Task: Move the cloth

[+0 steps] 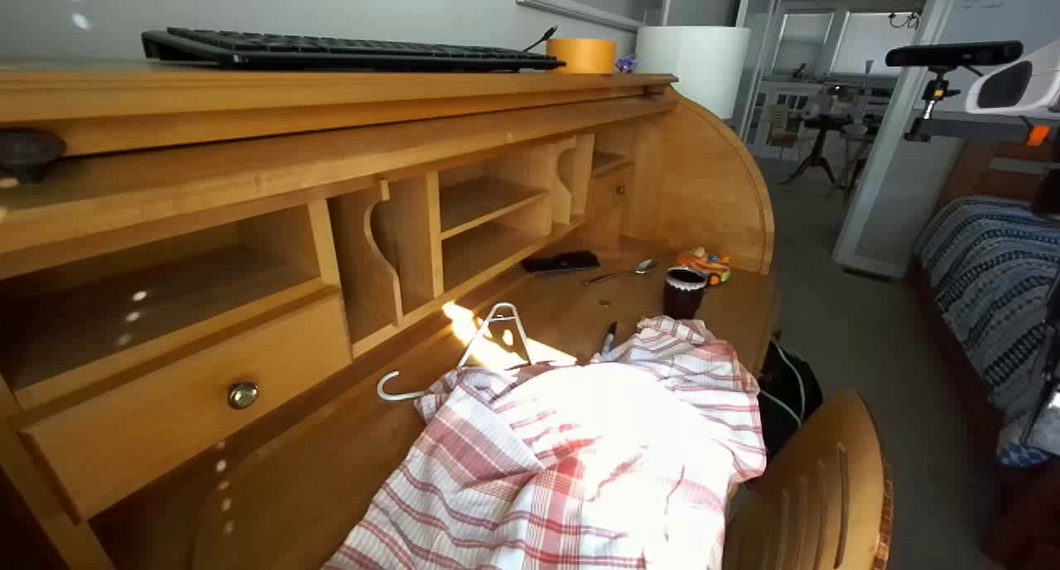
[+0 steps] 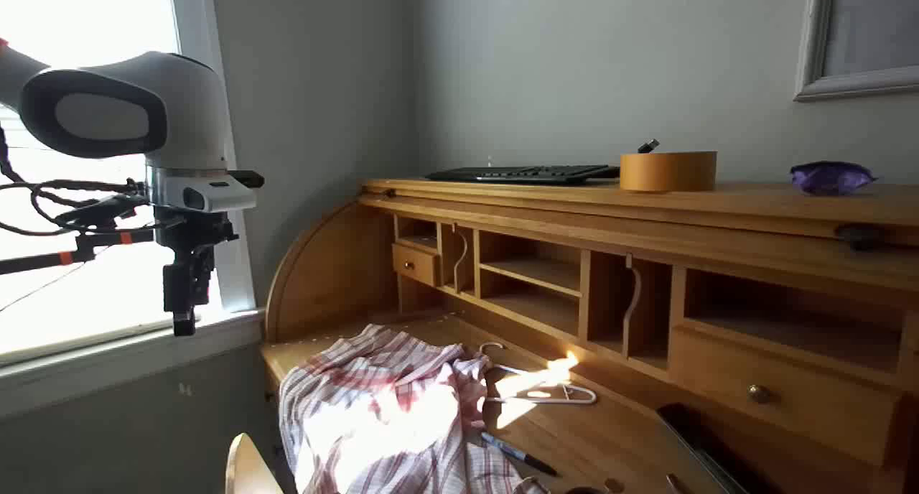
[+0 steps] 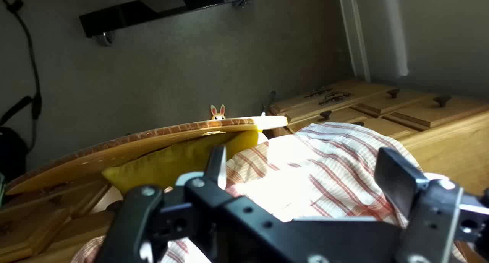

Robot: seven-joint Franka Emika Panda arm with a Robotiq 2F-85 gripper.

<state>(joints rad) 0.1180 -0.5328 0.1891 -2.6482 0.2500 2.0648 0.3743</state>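
— Fingers (image 3: 397, 175) loom closest to you in the wrist view, black and hard-edged. They stand wide apart with nothing pinched between them, so your gripper (image 3: 305, 169) is free to take hold.

— Your cloth (image 2: 402, 408) lies rumpled on the desk (image 2: 603, 444), lower than that gripper and well apart from it in an exterior view. How do you begin?

— You'd do well to come over it, then sink onto a raised fold with a finger either side of the ridge. Flat weave would probably slip your pinch.

— Pick your ridge in shade, then; the lit middle is so bleached that you can't read its creases.

— And keep off the side by the hanger (image 2: 574, 401). Its slim white bars run right up to the fabric, and you can't tell whether they're caught in it.

— What handling should you expect?

— Thin, crinkled stuff, red stripes crossing on white: it should sag and trail. Raise it straight up before you travel, or a tail could drag the slender pen (image 2: 518, 454) at its edge or tip the round, dark cup (image 1: 685, 298) near it.

— Mind the chair (image 1: 820, 495) too; its curved wooden back stands close to your cloth.
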